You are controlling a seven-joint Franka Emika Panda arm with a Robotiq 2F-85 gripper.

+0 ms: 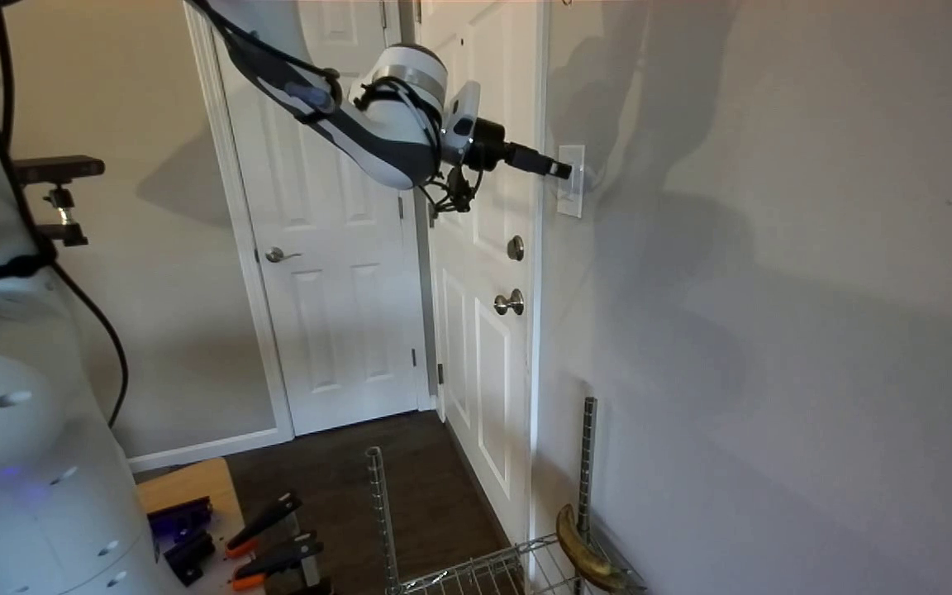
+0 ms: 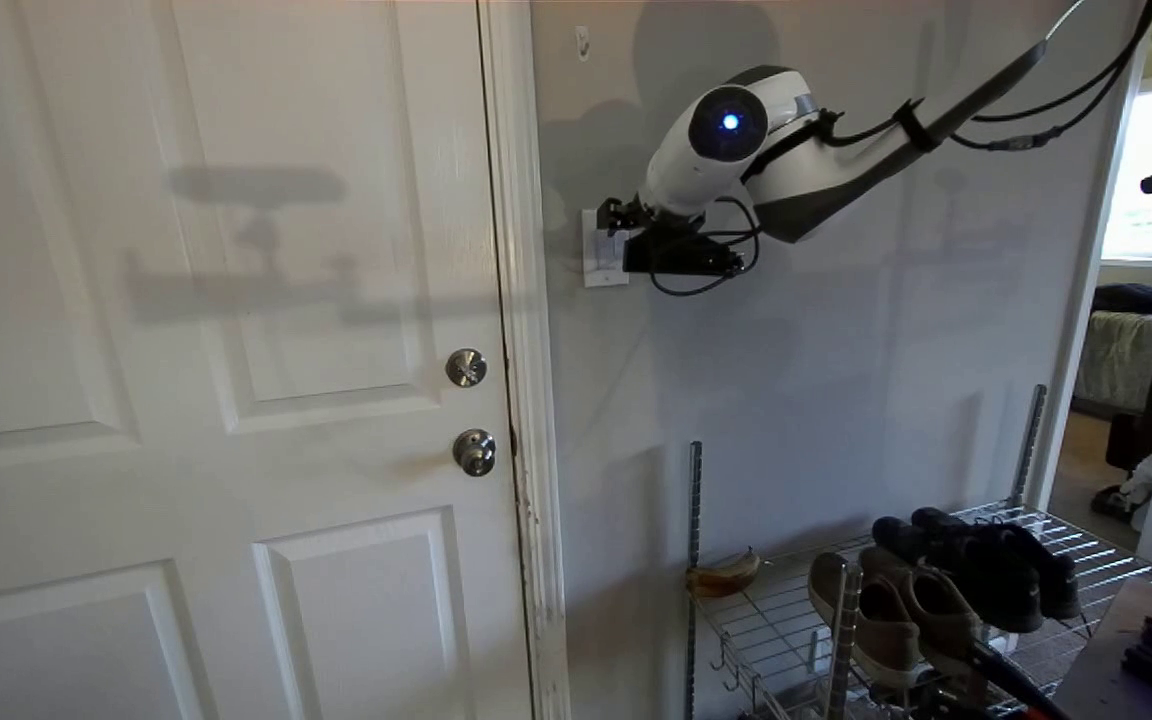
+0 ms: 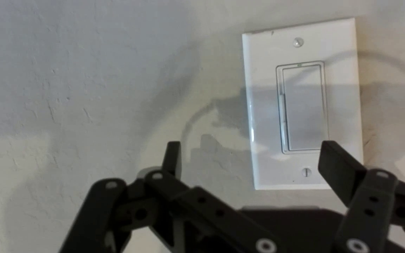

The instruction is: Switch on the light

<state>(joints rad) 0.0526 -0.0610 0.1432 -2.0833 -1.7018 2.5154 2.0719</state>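
The light switch is a white upright wall plate with a flat rectangular paddle; it shows in both exterior views. In the wrist view the switch plate is right of centre, with a screw above and below the paddle. My gripper is open and empty in the wrist view. Its right finger overlaps the plate's lower right part; its left finger is over bare wall, left of the plate. In both exterior views the gripper is close in front of the plate. Whether it touches cannot be told. No lamp is in view.
A white door with a round metal knob and a deadbolt stands beside the switch. Below is a wire rack with upright posts, a banana and several shoes. A wall hook is above the plate.
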